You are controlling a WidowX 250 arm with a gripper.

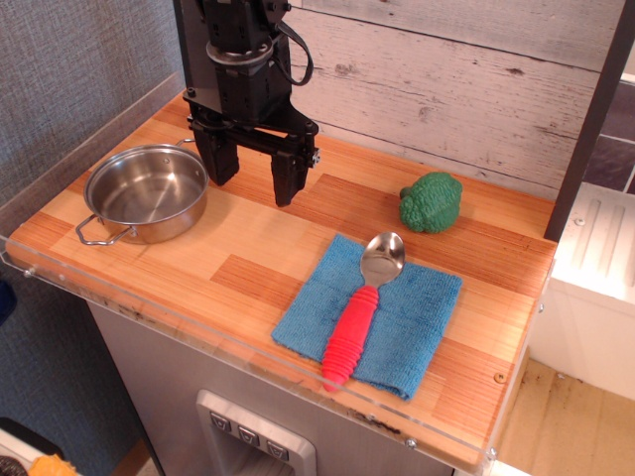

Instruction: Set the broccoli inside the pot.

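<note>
The broccoli [433, 202] is a dark green bumpy lump lying on the wooden tabletop at the back right. The pot [149, 190] is a shallow shiny steel pot with wire loop handles, standing empty at the left. My black gripper [254, 178] hangs open just to the right of the pot, its two fingers spread with nothing between them. It is well to the left of the broccoli.
A blue cloth [372, 315] lies at the front middle with a red-handled metal spoon [363, 307] on it. A clear plastic rim [179, 322] runs along the table's front edge. A planked wall [446, 79] stands behind.
</note>
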